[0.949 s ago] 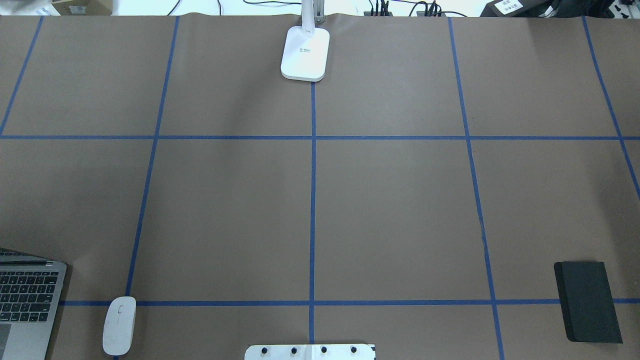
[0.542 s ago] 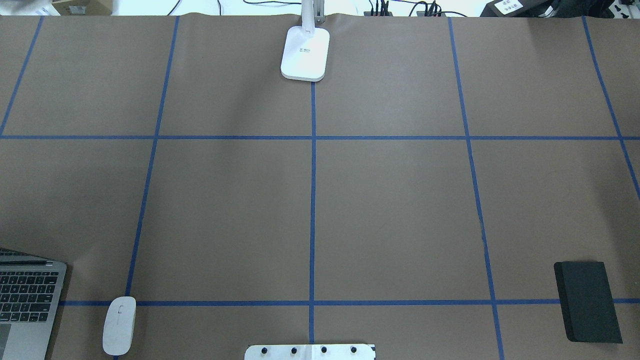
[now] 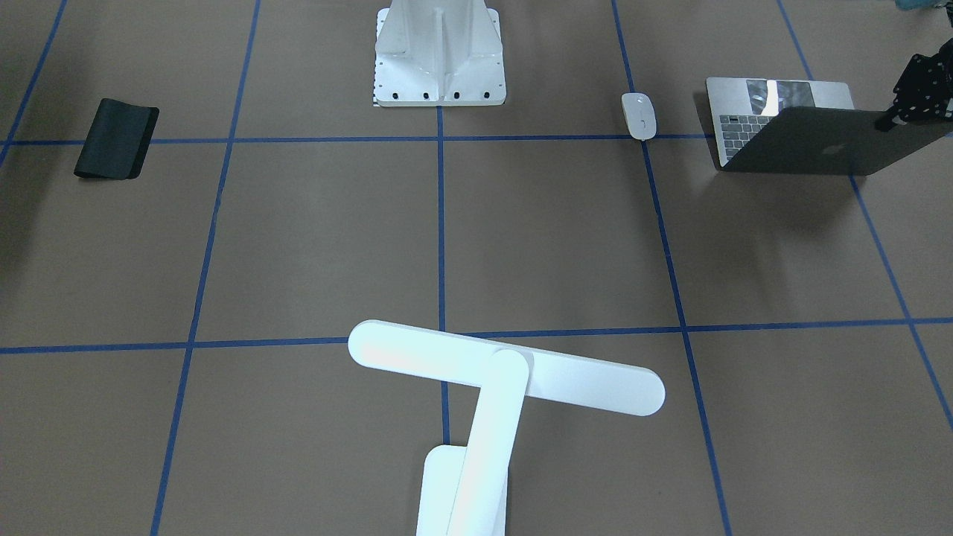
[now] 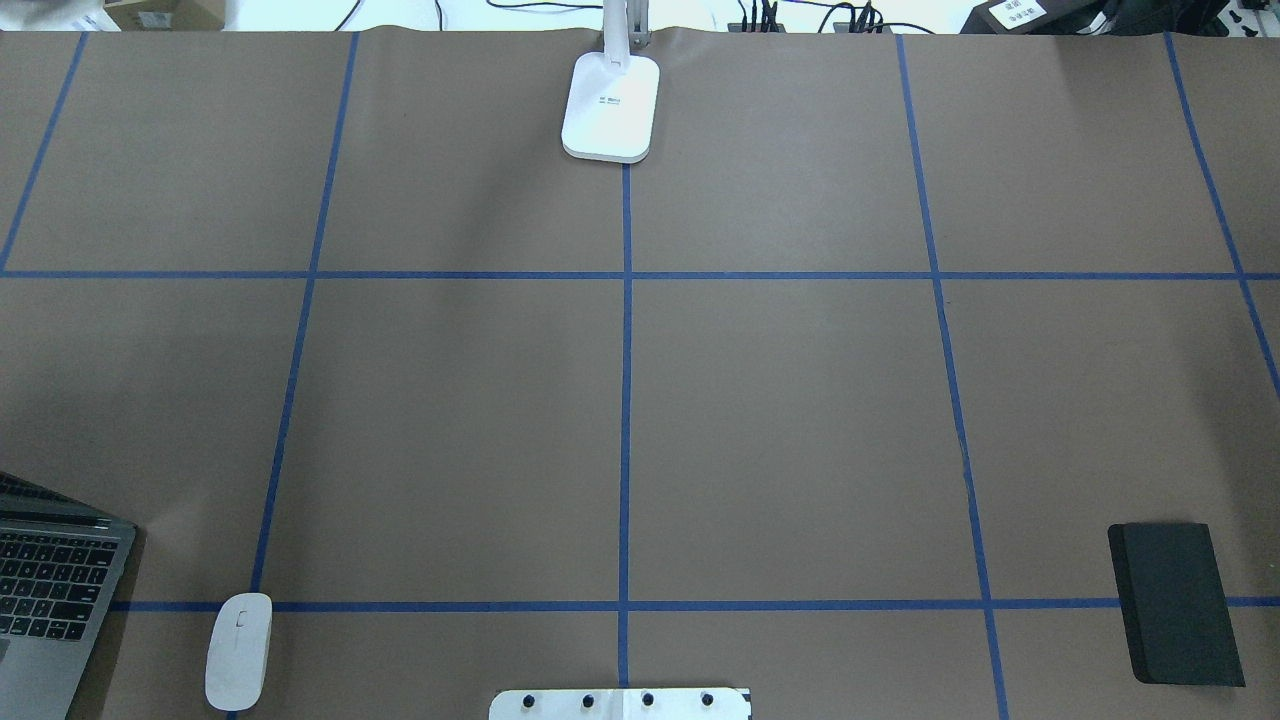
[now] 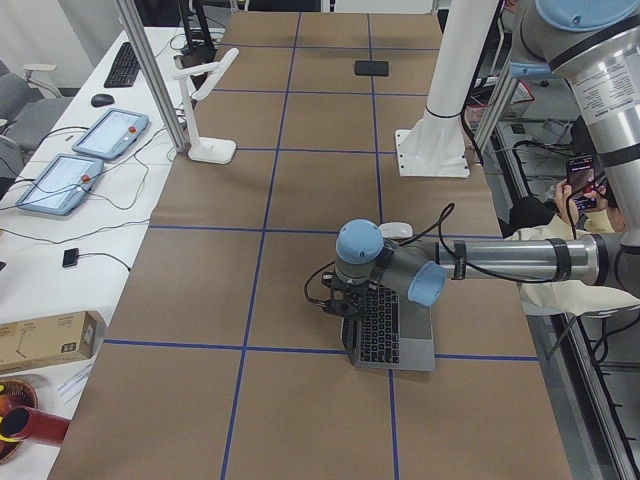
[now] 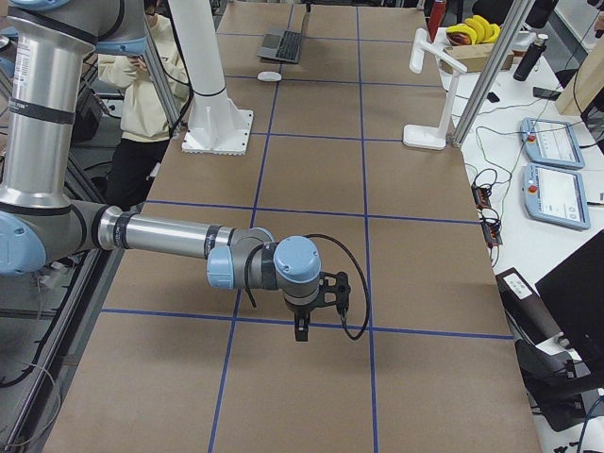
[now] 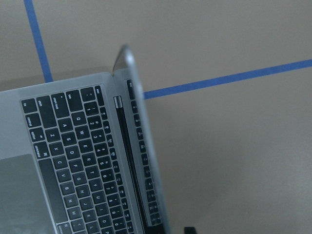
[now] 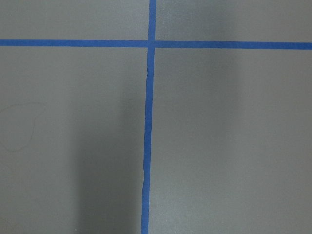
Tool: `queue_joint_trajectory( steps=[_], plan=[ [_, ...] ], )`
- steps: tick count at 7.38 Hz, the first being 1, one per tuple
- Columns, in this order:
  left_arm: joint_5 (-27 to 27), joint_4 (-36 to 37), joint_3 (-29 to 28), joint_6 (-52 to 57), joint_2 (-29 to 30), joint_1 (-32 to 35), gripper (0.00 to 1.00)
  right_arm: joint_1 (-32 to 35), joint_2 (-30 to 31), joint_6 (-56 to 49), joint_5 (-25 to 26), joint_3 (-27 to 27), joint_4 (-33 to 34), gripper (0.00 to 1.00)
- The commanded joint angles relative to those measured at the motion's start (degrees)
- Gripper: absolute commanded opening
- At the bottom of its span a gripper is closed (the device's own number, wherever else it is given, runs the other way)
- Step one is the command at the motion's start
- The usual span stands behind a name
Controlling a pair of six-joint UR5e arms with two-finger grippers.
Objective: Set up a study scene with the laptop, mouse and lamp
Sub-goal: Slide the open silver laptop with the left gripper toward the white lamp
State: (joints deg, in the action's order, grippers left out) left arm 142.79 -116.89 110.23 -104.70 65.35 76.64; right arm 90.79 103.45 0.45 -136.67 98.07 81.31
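The laptop [image 3: 789, 126] stands open near the robot's left table end, its apple-logo lid facing the front camera. It also shows in the overhead view [image 4: 55, 600] and the left side view [image 5: 385, 330]. My left gripper [image 3: 888, 121] sits at the middle of the lid's top edge, shut on the lid edge. One finger [image 7: 189, 230] shows beside the lid. The mouse [image 4: 238, 650] lies just right of the laptop. The lamp [image 3: 506, 367] stands at the far middle edge, its base [image 4: 610, 105] flat. My right gripper [image 6: 300, 326] hovers over bare table, and it is wide open.
A thin black mat [image 4: 1175, 603] lies near the right end of the table. The white ribbed pedestal [image 3: 439, 52] stands at the robot's middle. Blue tape lines grid the brown table cover [image 4: 780, 430]. A seated person [image 6: 142, 57] is behind the robot.
In the overhead view the laptop has turned a little, its back edge now more slanted. Mouse, lamp and mat have not moved.
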Motion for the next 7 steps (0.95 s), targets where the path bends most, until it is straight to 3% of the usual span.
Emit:
queue_joint_trajectory(
  steps=[1,3,4,7],
  plan=[
    [0.65,0.17,0.33,0.20,0.65,0.00,0.00,0.00,0.08,-0.01,0.00,0.02,-0.01,1.00],
    [8.97,1.57,-0.19,0.11,3.98,0.00,0.00,0.09,0.26,-0.01,0.00,0.37,0.08,1.00],
    [10.48,3.49,0.07,-0.15,6.34,0.17,0.00,0.09,0.35,-0.01,0.00,0.37,0.17,1.00],
    [10.67,17.37,0.25,-5.82,22.13,0.79,0.00,0.09,1.57,-0.01,-0.52,0.37,0.61,1.00]
  ],
)
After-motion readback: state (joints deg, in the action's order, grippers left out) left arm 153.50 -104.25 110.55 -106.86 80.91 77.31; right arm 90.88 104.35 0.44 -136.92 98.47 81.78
